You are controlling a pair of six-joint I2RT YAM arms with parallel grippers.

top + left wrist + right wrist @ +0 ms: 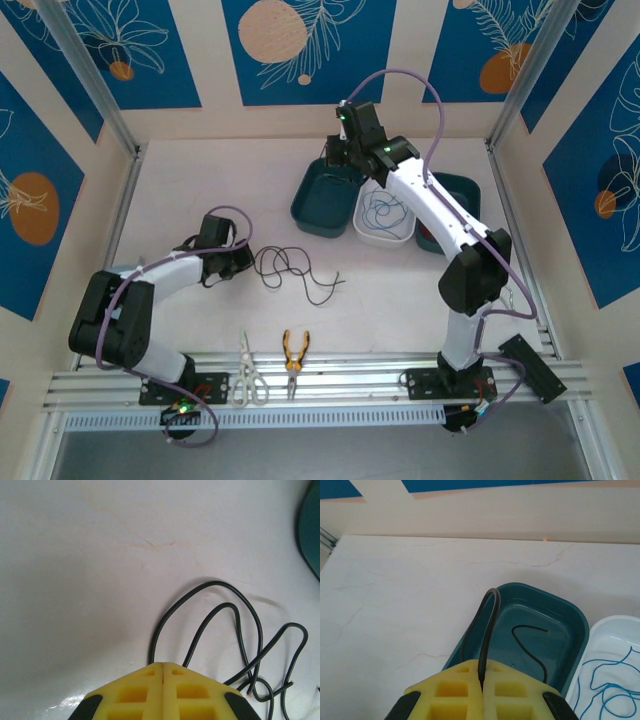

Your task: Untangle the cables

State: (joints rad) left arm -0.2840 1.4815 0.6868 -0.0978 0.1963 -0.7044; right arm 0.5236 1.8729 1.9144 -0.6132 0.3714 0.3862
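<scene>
Black cable [488, 640] pinched in the right gripper [482, 670] hangs over the far teal bin [560, 640] and wants lowering before release; the left gripper [163, 667], pressed together, sits at the black loops [215, 582] on the desk [100, 580].

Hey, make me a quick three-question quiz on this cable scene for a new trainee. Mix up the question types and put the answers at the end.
1. True or false: the right fingers are shut on a black cable.
2. What colour is the cable in the white bin? A red, B blue, C black.
3. Name the two hand tools in the top view.
Key: 1 true; 2 B; 3 scissors and pliers.
</scene>
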